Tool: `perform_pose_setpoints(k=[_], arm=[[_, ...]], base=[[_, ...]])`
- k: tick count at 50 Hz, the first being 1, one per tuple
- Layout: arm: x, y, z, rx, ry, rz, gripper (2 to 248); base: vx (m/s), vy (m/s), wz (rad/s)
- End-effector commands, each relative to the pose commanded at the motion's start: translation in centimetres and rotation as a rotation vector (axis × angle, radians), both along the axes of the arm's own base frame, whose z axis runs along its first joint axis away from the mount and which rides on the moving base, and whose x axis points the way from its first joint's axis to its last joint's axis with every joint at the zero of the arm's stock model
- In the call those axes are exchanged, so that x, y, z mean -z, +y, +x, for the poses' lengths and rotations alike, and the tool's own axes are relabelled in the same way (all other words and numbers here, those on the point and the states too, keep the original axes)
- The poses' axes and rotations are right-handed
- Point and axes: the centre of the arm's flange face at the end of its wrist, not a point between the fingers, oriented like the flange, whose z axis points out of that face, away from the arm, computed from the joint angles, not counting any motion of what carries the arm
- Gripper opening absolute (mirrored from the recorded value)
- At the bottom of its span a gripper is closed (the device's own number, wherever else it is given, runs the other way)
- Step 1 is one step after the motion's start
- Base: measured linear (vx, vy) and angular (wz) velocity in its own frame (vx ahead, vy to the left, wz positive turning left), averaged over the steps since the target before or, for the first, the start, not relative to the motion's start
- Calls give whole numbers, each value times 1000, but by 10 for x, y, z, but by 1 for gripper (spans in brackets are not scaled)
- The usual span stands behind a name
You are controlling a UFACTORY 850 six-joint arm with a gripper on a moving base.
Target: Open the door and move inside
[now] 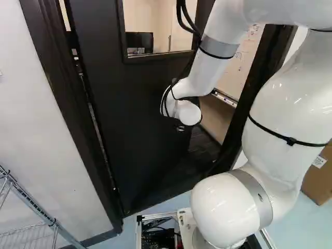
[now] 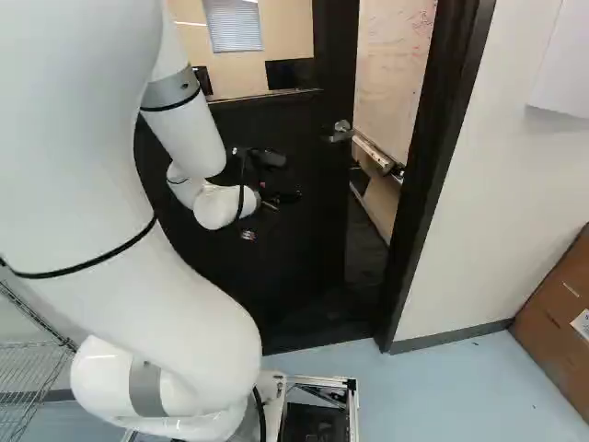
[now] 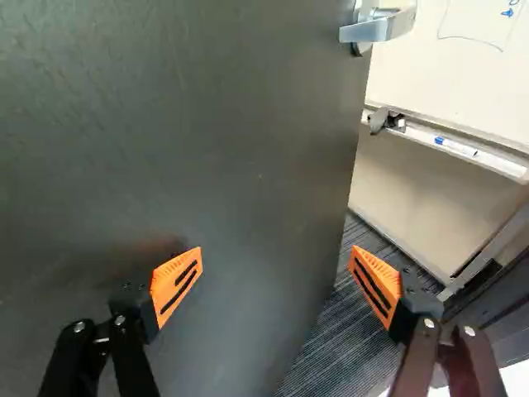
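A dark door (image 2: 276, 267) with a window stands partly open, swung away from its frame (image 2: 433, 157) on the handle side. Its silver lever handle (image 2: 340, 133) is at the door's free edge. In the right base view my gripper (image 2: 287, 178) is in front of the door panel, left of the handle and lower. The wrist view shows my gripper (image 3: 277, 252) with its orange-padded fingers wide apart and nothing held. One finger is over the door panel (image 3: 182, 124), the other over the opening past its edge. The handle (image 3: 380, 28) is ahead of the fingers.
Through the opening are a whiteboard (image 3: 463, 74) with a marker tray (image 3: 471, 149) and dark carpet (image 3: 347, 347). A wire rack (image 1: 31, 194) stands by the wall at the left of the left base view. A cardboard box (image 2: 558, 322) lies at the right of the right base view.
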Motion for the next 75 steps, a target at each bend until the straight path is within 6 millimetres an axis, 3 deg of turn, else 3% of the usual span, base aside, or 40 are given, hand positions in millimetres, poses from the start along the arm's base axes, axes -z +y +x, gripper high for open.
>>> perform_pose_setpoints(k=[25,75], arm=[[-2,19,18,38,-37,23,247],[-2,72,40,-72,-48,24,247]], base=[[0,0,0],[0,0,0]])
